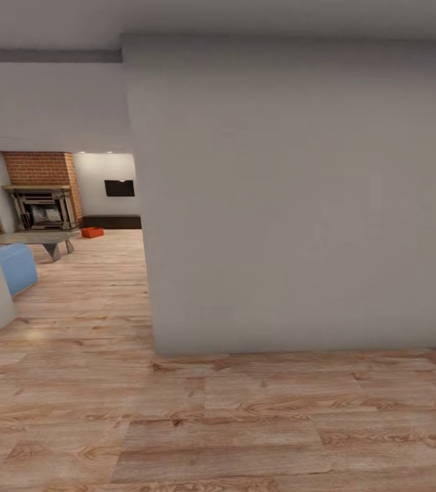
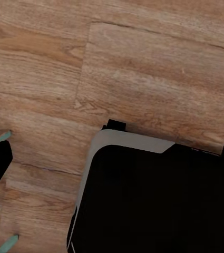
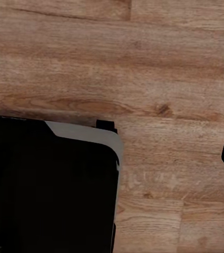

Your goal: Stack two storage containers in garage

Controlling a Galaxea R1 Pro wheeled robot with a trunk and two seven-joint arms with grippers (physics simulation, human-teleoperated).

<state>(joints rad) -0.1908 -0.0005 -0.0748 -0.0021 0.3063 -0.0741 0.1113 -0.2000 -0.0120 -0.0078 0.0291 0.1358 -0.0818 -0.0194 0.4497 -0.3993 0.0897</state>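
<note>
One storage container (image 1: 92,232), the orange-red one, sits way down the living room on the plank floor (image 1: 102,287), just in front of the dark low unit (image 1: 112,221) under the TV (image 1: 119,188) and right of the brick fireplace (image 1: 42,188). I only spot one bin. A big white wall (image 1: 300,198) blocks straight ahead, so I'd swing the base left through the gap, staying off the blue sofa (image 1: 16,268) and grey table (image 1: 37,239). Can't tell whether either gripper is open; both wrist cams look down at the robot's dark base (image 2: 154,200) and planks.
</note>
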